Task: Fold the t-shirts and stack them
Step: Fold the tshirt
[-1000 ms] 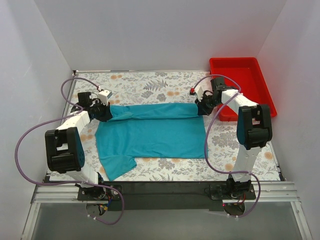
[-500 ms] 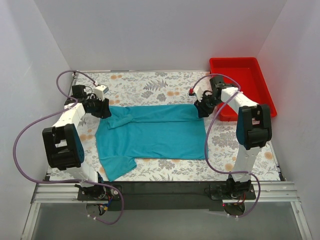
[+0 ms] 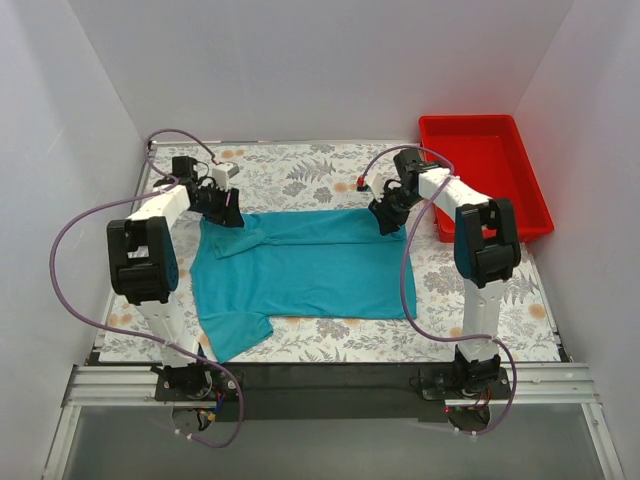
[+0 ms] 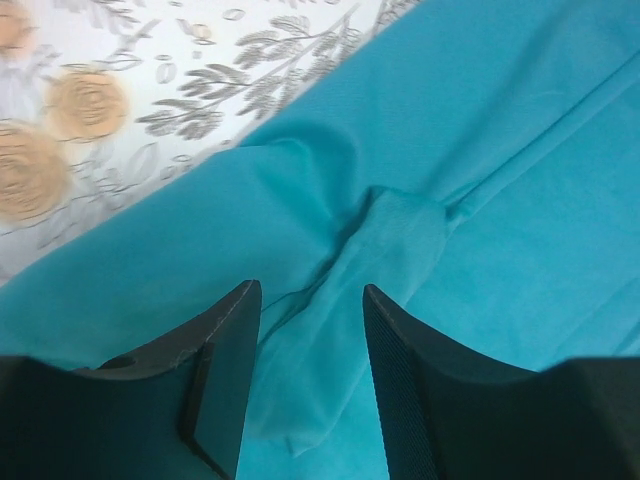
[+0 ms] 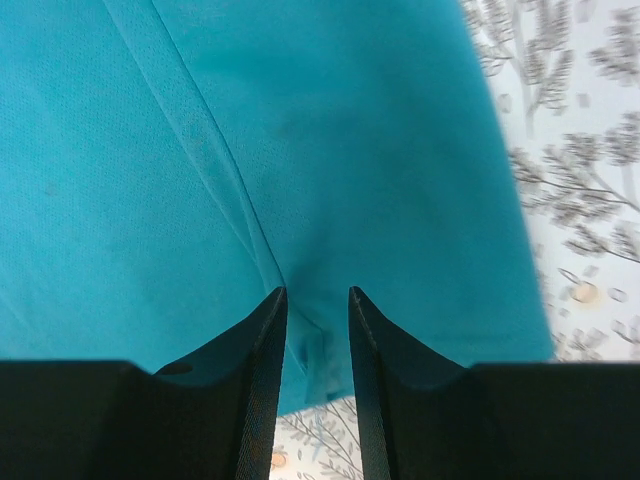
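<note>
A teal t-shirt (image 3: 300, 270) lies spread at the centre of the floral table (image 3: 300, 165). In the last second both arms have swung inward along its 12 o'clock edge. The left gripper (image 3: 230, 213) hangs spread over a bunched sleeve at 10 o'clock, and the right gripper (image 3: 385, 220) is narrowly parted at 2 o'clock (neither seems to hold cloth). The far fold looks laid, with more folds to come.

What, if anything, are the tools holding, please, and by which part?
The left tool is open over a bunched fold of the shirt, holding nothing. The right tool is over the near edge of its far fold; whether it grips cannot be told.
</note>
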Controlling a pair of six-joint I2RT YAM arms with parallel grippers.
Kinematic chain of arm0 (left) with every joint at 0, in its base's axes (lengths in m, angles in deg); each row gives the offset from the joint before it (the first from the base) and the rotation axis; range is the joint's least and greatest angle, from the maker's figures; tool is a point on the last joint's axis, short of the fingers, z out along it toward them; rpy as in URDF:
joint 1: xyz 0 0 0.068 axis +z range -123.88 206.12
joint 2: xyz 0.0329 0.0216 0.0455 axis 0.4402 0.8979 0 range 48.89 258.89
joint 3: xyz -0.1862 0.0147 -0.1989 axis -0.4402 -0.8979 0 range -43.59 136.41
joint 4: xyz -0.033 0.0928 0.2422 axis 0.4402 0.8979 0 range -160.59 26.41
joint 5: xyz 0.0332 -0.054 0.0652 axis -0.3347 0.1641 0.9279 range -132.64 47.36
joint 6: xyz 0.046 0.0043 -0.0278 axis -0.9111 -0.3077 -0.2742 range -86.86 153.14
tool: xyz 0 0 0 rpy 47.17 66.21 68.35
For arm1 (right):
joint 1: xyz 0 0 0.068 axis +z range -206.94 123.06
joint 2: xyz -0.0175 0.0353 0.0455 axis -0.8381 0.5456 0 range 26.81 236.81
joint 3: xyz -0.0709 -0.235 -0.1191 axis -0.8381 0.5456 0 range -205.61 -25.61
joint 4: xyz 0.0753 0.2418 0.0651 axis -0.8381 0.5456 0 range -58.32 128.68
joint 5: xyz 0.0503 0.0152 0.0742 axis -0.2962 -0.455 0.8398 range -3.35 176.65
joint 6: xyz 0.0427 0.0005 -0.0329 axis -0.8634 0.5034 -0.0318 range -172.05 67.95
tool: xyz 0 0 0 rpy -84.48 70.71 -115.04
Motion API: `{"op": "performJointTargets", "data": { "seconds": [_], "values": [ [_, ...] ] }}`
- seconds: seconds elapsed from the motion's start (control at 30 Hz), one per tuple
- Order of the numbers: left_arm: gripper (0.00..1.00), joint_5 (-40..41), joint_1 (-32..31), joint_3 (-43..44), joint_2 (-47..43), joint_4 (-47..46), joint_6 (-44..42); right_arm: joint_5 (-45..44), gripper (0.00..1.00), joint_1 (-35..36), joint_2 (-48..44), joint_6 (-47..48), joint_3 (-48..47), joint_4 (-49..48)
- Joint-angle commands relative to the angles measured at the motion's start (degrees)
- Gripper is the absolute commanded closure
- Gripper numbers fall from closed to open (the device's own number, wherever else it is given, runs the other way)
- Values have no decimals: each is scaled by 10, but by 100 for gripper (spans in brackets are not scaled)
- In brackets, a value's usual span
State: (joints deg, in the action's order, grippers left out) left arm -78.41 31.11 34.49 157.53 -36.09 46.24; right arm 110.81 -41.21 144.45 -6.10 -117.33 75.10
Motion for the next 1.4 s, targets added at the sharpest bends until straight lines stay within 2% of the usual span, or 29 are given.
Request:
{"op": "performJointTargets", "data": {
  "seconds": [0.0,0.17,0.2,0.23,0.37,0.73,0.9,1.03,1.37],
  "values": [
    [55,0,-29,24,5,13,6,-15,63,2,16,0,-19,18],
    [54,17,-42,21,26,5,7,-30,63,4,23,10,-10,18],
    [54,26,-42,21,29,2,7,-31,65,4,23,12,-9,18],
    [55,30,-42,23,32,-2,10,-31,73,4,23,12,-7,18],
    [54,31,-65,44,48,1,10,-27,84,4,15,14,1,19],
    [55,31,-87,44,69,27,-1,-27,85,7,-7,34,26,37],
    [75,13,-90,30,34,38,-10,-30,86,6,-20,41,37,40],
    [86,4,-91,1,-11,39,-18,-30,89,7,-30,44,38,40],
    [98,-3,-107,-87,-99,53,-45,-33,97,6,-48,61,53,49]
  ]
}}
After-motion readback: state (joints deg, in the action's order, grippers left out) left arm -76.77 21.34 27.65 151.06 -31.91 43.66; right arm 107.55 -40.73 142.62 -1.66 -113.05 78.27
